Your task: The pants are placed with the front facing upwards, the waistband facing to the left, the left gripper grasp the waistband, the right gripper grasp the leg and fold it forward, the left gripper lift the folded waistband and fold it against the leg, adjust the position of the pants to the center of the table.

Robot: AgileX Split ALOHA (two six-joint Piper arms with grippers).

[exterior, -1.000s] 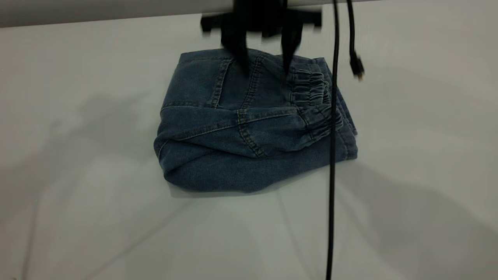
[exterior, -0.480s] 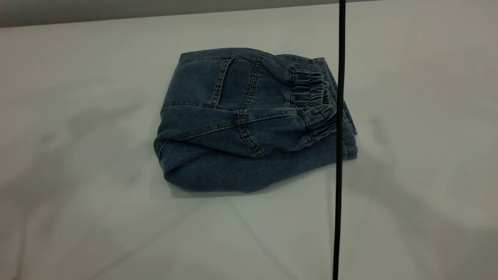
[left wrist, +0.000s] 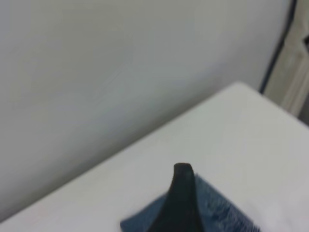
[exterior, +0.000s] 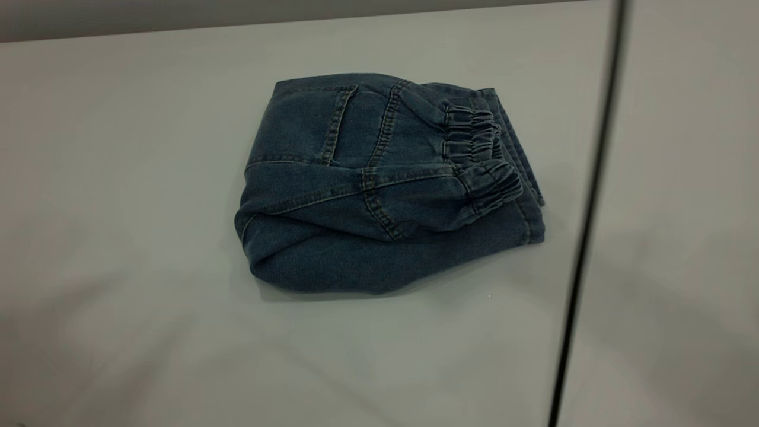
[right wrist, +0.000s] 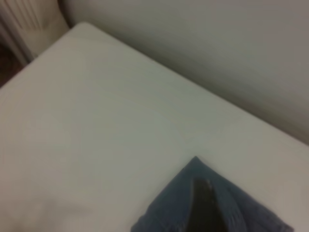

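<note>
The pants (exterior: 367,196), blue denim, lie folded into a compact bundle near the middle of the table (exterior: 148,178). The gathered waistband (exterior: 480,154) rests on top at the bundle's right side, over the leg layer, whose edge (exterior: 529,222) shows beneath it. Neither gripper appears in the exterior view. In the left wrist view my left gripper (left wrist: 182,203) shows as a black tip raised above a corner of the pants (left wrist: 219,212). In the right wrist view my right gripper (right wrist: 205,208) shows as a dark tip above another corner of the pants (right wrist: 166,210). Nothing is held.
A thin black cable (exterior: 584,237) hangs slanted across the right side of the exterior view, just right of the pants. A wall runs behind the table's far edge (exterior: 296,21). A table corner (right wrist: 82,26) shows in the right wrist view.
A black gripper that hovered over the far edge of the pants one second ago has left the exterior view. The hanging cable has swung right. The pants have not moved.
</note>
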